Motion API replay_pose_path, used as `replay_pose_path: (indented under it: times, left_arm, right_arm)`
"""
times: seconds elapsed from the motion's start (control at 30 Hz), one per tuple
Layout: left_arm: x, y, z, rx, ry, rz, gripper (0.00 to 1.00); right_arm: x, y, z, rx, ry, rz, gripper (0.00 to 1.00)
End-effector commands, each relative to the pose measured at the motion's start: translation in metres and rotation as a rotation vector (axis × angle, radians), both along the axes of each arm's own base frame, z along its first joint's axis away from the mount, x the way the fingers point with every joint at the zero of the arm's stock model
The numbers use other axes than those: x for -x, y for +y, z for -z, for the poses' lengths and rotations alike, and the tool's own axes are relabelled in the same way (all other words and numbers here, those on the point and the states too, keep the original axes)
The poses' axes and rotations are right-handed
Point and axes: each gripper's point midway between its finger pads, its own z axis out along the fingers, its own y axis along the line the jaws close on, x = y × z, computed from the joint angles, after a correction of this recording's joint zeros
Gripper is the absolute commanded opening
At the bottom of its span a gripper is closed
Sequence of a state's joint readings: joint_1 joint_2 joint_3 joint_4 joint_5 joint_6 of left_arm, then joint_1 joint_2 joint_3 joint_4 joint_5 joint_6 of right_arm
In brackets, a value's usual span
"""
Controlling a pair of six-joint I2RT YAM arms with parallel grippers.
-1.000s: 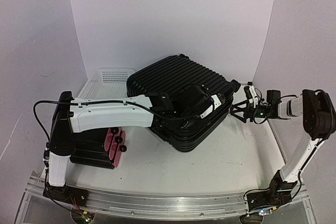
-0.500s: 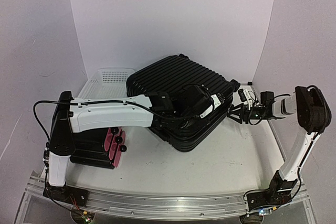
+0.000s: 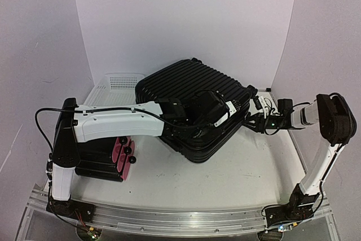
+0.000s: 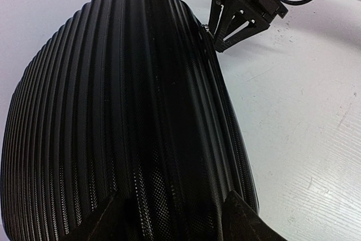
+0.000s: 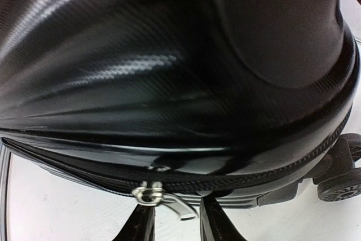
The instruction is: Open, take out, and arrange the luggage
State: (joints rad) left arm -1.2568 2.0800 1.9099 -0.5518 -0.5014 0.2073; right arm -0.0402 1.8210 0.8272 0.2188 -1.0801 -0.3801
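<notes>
Since a second ago, the right tool (image 3: 255, 118) has slid leftward across the white table (image 3: 248, 162) and now sits just beside the right edge of the large black ribbed hard-shell suitcase (image 3: 186, 86). The left arm has barely shifted.

That suitcase lies flat at the middle rear of the table, its lid down. In the right wrist view its zip line looks shut along the visible stretch, and the small silver zipper pull (image 5: 155, 195) hangs between the right tool's fingers (image 5: 141, 224). They flank it without pinching it, but that tool is closing.

The left tool (image 4: 175, 224) rests over the ribbed shell near the front right corner, its fingers also parted and holding nothing.

By my reading the job is at its very start. The opening step is only being set up, with the pull not yet gripped. Unzipping, lifting the lid, removing contents and arranging them all remain.

A smaller smooth black case with a pink side (image 3: 113, 156) and a white perforated plastic basket (image 3: 115, 86) sit to the left.
</notes>
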Motion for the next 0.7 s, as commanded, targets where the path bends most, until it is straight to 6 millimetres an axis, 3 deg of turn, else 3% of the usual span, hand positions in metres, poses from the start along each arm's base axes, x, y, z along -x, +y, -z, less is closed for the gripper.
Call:
replay_pose_path:
  times: [0.0, 0.2, 0.33, 0.67]
  left_arm:
    - [0.007, 0.029, 0.043, -0.160, 0.101, -0.020, 0.58]
    - [0.007, 0.031, 0.042, -0.160, 0.095, -0.028, 0.58]
    - [0.007, 0.032, 0.043, -0.161, 0.097, -0.033, 0.57]
    - [0.005, 0.038, 0.046, -0.172, 0.086, -0.060, 0.53]
  right_arm:
    - [-0.003, 0.010, -0.038, -0.022, -0.134, -0.026, 0.24]
    - [-0.003, 0.008, -0.035, -0.016, -0.114, 0.006, 0.13]
    - [-0.005, 0.006, -0.036, -0.013, -0.105, 0.040, 0.00]
    - [-0.013, -0.018, -0.024, 0.121, -0.107, 0.224, 0.00]
